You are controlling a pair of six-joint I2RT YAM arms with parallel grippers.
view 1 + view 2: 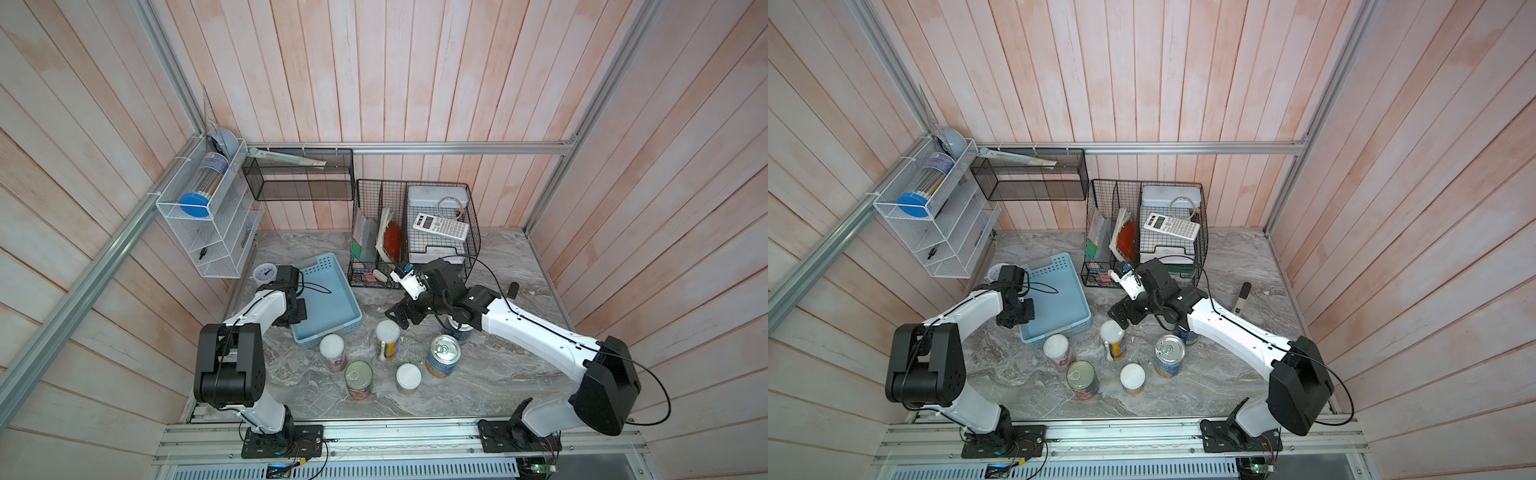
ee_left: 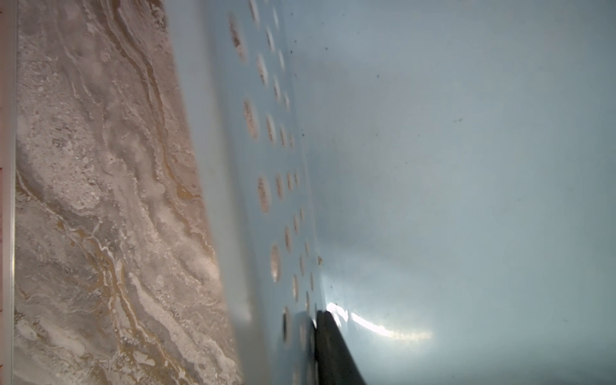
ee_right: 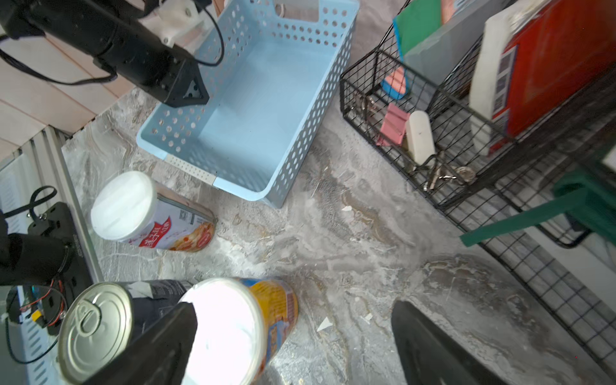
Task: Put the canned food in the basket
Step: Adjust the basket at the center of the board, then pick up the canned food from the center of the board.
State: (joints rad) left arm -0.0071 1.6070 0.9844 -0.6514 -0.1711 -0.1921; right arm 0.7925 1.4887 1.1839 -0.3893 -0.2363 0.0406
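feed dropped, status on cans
Left gripper shut on light blue perforated plastic basket wall. Right gripper open near white-lidded yellow-labelled jar. Basket empty, nothing blocking.

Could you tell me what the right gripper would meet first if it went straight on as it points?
Probably the yellow-labelled jar: the open right gripper points down with one finger over its white lid. Otherwise the marble table; depth is unclear.
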